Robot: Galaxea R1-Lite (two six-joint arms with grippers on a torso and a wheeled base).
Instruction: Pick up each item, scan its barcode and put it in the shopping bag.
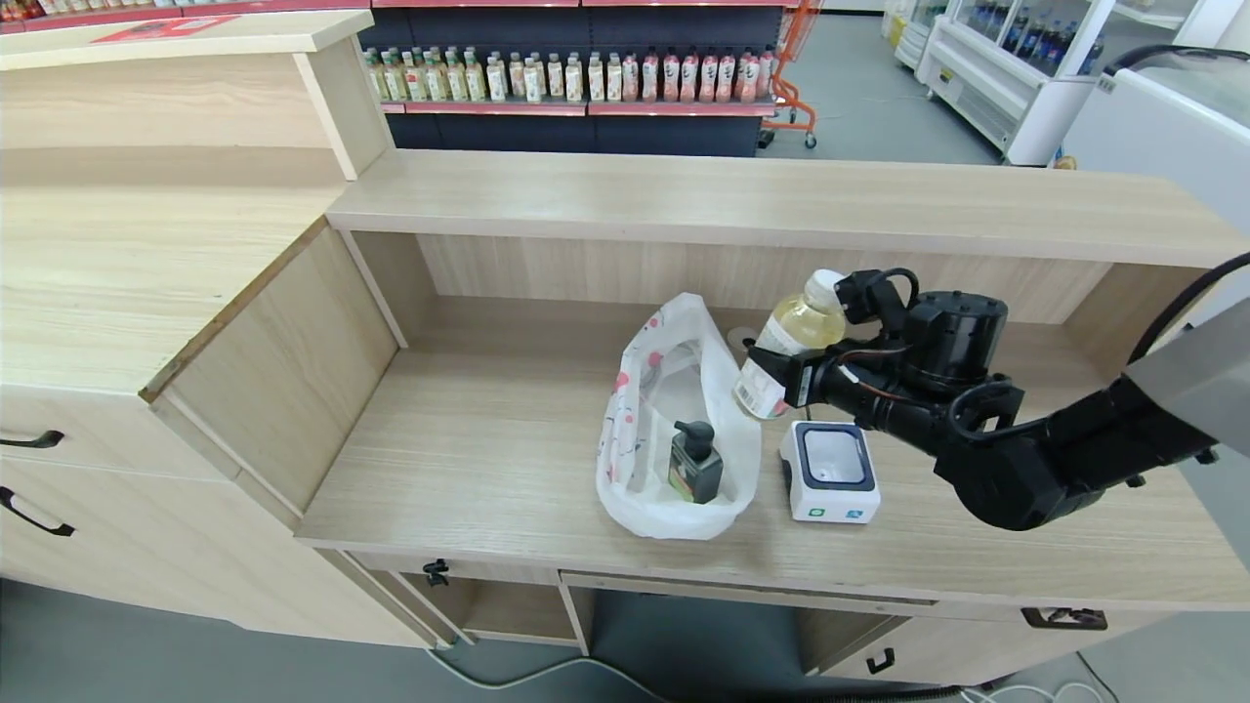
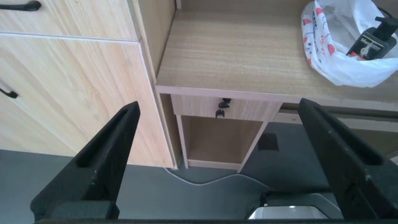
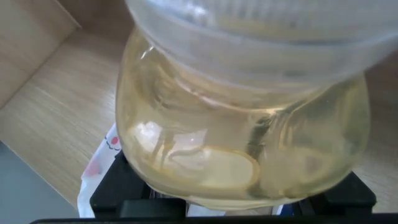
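Observation:
My right gripper [image 1: 793, 363] is shut on a clear bottle of yellow drink [image 1: 793, 340] with a white cap, held tilted above the counter between the shopping bag [image 1: 674, 430] and the scanner [image 1: 830, 471]. In the right wrist view the bottle [image 3: 249, 130] sits very close, with black fingers [image 3: 118, 190] under it. The white shopping bag with red print stands open on the counter and holds a dark pump bottle [image 1: 694, 461]. My left gripper [image 2: 217, 155] hangs open above and in front of the counter's edge, with the bag [image 2: 336, 43] farther off.
The wooden counter [image 1: 488, 459] has a raised back ledge and a side wall on the left. Drawers and an open cubby [image 2: 221, 140] lie under its front edge. Shelves of bottles stand in the room behind.

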